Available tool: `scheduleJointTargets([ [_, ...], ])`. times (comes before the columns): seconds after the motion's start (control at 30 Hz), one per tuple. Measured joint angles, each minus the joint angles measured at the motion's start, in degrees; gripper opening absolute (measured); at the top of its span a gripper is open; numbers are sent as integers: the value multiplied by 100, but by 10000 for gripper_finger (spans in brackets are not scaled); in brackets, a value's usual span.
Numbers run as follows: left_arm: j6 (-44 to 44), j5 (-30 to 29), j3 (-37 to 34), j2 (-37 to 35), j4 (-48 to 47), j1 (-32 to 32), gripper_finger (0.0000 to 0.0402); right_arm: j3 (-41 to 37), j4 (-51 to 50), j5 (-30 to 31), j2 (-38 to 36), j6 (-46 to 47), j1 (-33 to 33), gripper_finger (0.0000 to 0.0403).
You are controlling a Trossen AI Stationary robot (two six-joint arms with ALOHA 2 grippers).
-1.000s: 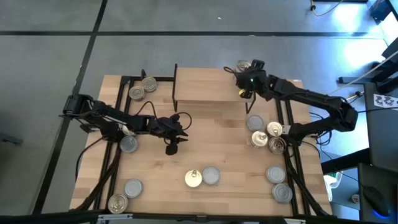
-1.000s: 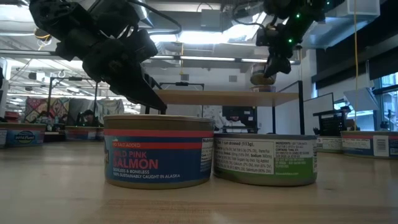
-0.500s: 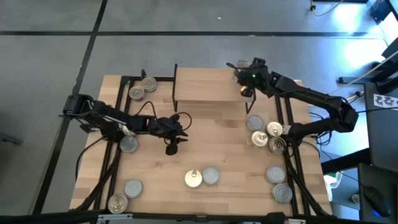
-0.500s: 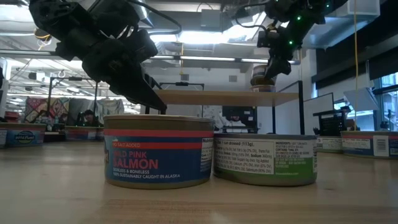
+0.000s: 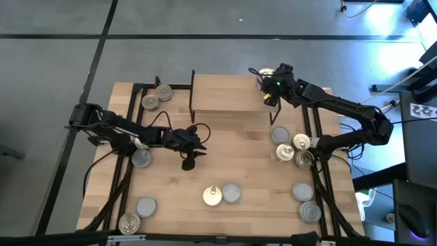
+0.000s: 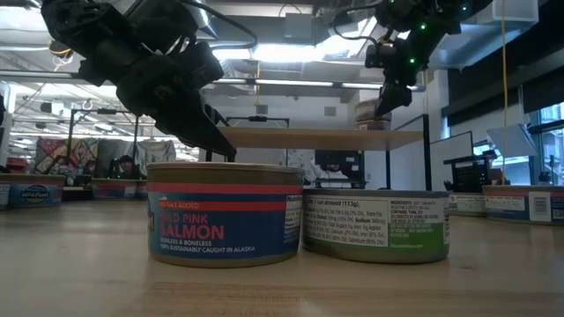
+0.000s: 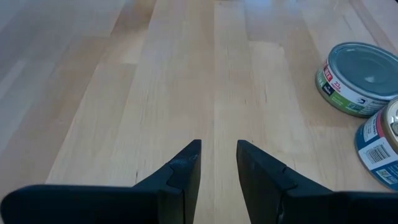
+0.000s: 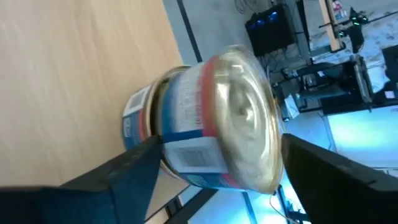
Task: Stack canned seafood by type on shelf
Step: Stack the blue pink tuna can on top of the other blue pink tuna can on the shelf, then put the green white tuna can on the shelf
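While your right gripper (image 8: 214, 165) stands with jaws spread either side of the salmon tin (image 8: 205, 121), that tin sits on another can at the shelf's far right corner; it looks rigid, weighty and slick, so grip the wall; blue-and-red label, pale top. Your left gripper (image 7: 217, 158) waits mid-table, jaws narrowly parted, empty.

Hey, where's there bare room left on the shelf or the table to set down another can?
Most of the shelf is bare, from its left edge across to the salmon can at its far right corner, where the right gripper stands open. The table is free between the left gripper and the crowded right-edge cluster.
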Motion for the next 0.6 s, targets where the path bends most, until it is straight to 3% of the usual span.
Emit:
scheduleJointTargets([
  [0.3,-11,2,0,0,0,0,100,0,-64,-94,-94,-2,399,340],
  [0.43,14,2,0,0,-1,0,100,0,-67,-119,-394,429,1078,322],
  [0.6,162,2,0,0,2,0,100,0,-208,-820,-619,1585,2187,304],
])
